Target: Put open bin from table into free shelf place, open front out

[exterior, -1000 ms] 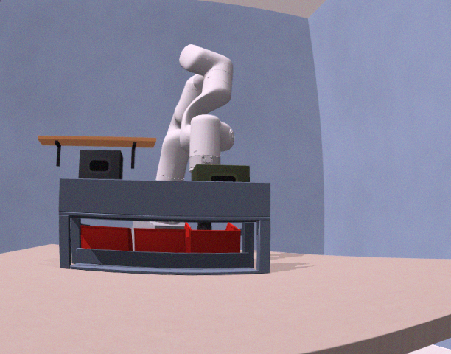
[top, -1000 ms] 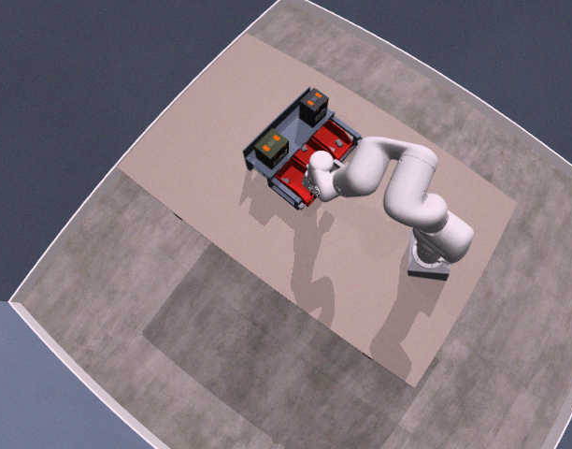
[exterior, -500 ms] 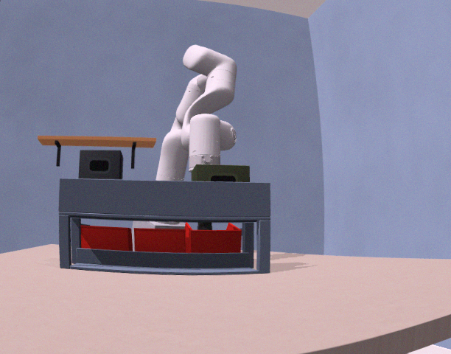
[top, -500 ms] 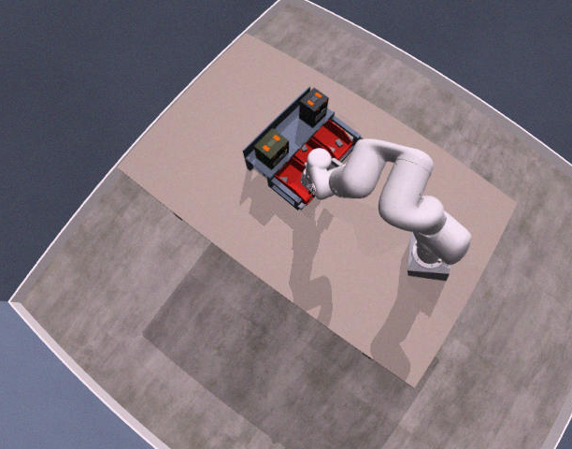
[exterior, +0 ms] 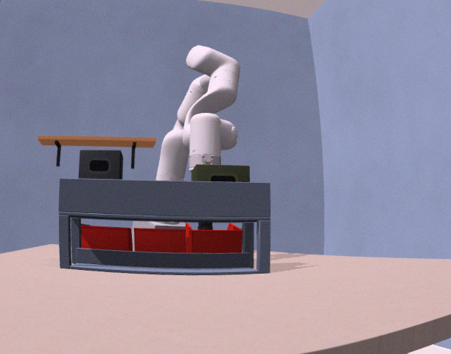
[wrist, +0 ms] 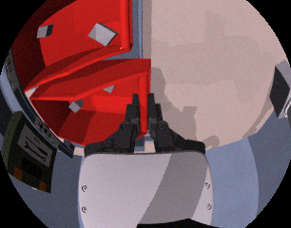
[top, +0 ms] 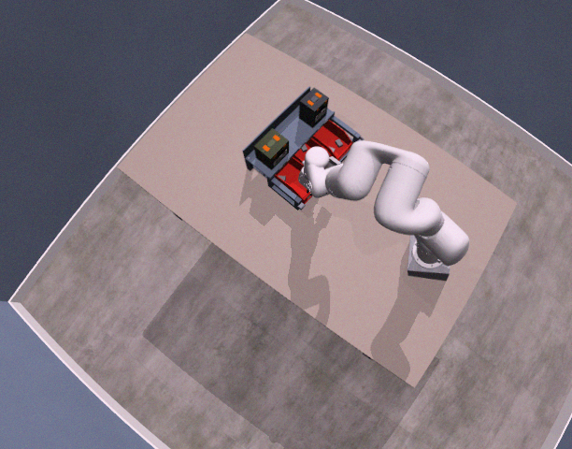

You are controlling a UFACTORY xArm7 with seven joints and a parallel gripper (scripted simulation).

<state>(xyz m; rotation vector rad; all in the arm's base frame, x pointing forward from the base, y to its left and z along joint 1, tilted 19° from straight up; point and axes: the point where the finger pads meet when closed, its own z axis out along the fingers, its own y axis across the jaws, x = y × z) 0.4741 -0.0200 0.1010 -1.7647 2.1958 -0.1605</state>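
Observation:
The held red bin (top: 293, 182) (exterior: 218, 242) (wrist: 93, 118) is in the end place of the shelf (exterior: 161, 259), beside the middle red bin (exterior: 159, 240) (wrist: 74, 30). My gripper (wrist: 143, 102) is shut on its front wall, one finger inside and one outside. In the exterior view its side walls rise toward the front above its rear wall, so it looks tilted front up. Two grey parts are in it, one (wrist: 76, 105) plain and one (wrist: 109, 88) partly hidden by the side wall. Its underside and contact with the shelf floor are hidden. The third red bin (top: 336, 133) (exterior: 105, 237) stands at the other end.
A blue-grey board (top: 293, 131) (exterior: 161, 198) lies over the bins' rear ends. It bears a green box (top: 272, 143) (exterior: 225, 172) near the held bin and a black box (top: 314, 102) (exterior: 99, 164) at the other end. An orange board (exterior: 96, 141) shows behind in the exterior view.

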